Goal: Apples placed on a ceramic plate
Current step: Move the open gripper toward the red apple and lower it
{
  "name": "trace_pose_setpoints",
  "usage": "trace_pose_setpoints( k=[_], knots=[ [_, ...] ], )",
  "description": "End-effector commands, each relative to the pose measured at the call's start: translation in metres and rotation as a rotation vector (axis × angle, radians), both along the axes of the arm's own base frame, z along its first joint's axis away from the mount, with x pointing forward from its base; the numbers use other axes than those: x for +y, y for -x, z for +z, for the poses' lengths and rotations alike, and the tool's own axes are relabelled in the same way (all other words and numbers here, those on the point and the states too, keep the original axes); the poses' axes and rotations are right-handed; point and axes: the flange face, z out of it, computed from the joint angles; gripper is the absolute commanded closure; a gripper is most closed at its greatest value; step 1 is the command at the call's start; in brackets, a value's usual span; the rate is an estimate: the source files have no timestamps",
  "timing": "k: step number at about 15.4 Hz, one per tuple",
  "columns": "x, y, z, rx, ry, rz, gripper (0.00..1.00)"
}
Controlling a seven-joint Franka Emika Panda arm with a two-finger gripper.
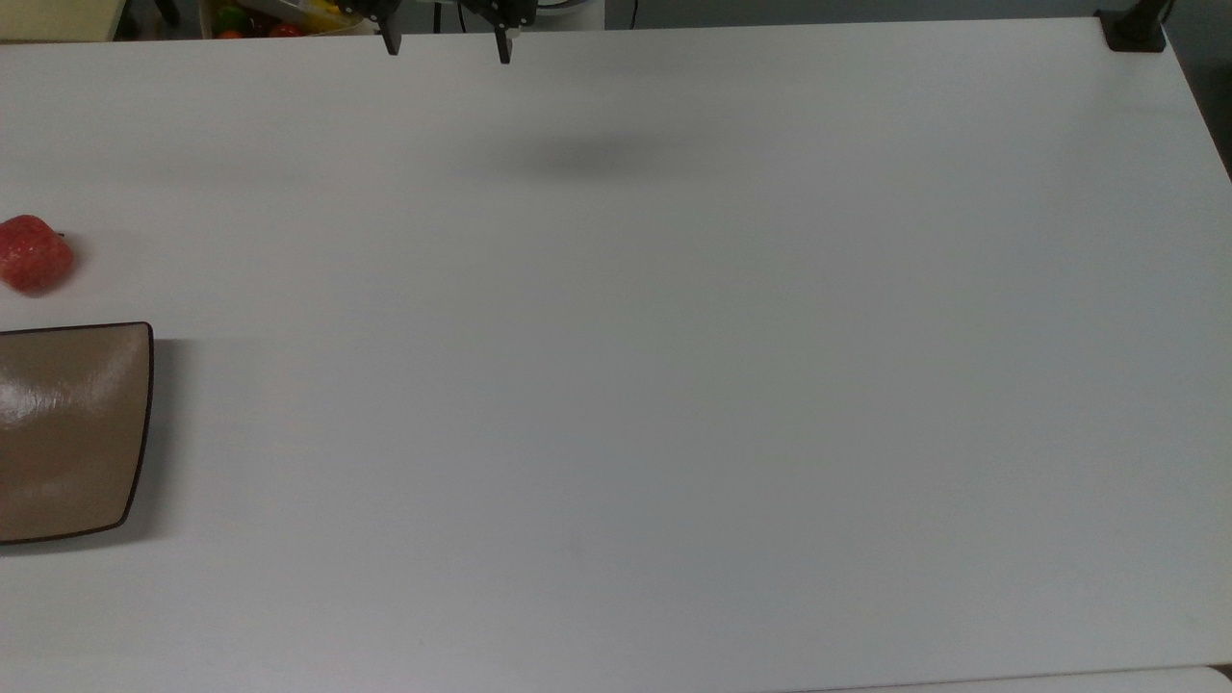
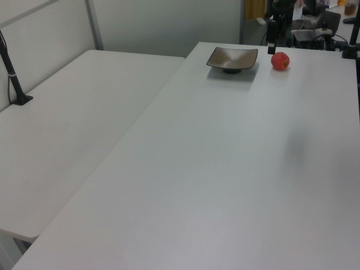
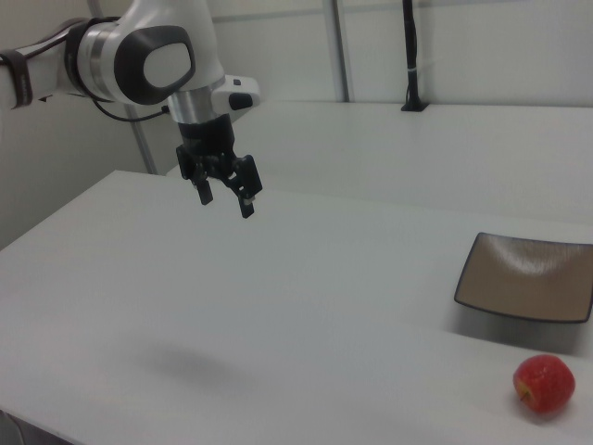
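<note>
Nearest in the right view, apple (image 3: 545, 385) sits on the tabletop (image 3: 306, 315) just beside the empty plate (image 3: 526, 276), awaiting pickup, while the far-left hand (image 3: 225, 197) hovers, fingers apart.

Wide bare white table (image 1: 674, 385) all round. Gripper (image 3: 225, 197) high above it, fingers apart, nothing beneath. Apple (image 1: 35, 254) just beside the ceramic plate (image 1: 72, 433) — apart, apparently — both reachable from above and from the open table side.

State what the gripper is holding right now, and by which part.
Nothing. The gripper hangs open above the table, with the apple lying on the table beside the ceramic plate, apart from it.
</note>
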Motion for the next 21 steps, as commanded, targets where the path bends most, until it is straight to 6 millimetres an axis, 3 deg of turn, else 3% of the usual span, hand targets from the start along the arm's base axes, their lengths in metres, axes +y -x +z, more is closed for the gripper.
trace_pose_setpoints(
  k=[1, 8, 11, 17, 21],
  knots=[
    [-0.001, 0.006, -0.004, 0.026, -0.010, 0.025, 0.00],
    [-0.010, 0.007, -0.002, 0.020, -0.014, -0.003, 0.00],
    [-0.027, 0.006, 0.001, 0.007, -0.016, -0.086, 0.00],
    [-0.125, 0.005, -0.004, -0.064, -0.009, -0.271, 0.00],
    [-0.196, -0.006, -0.027, -0.149, 0.015, -0.389, 0.00]
  ],
)
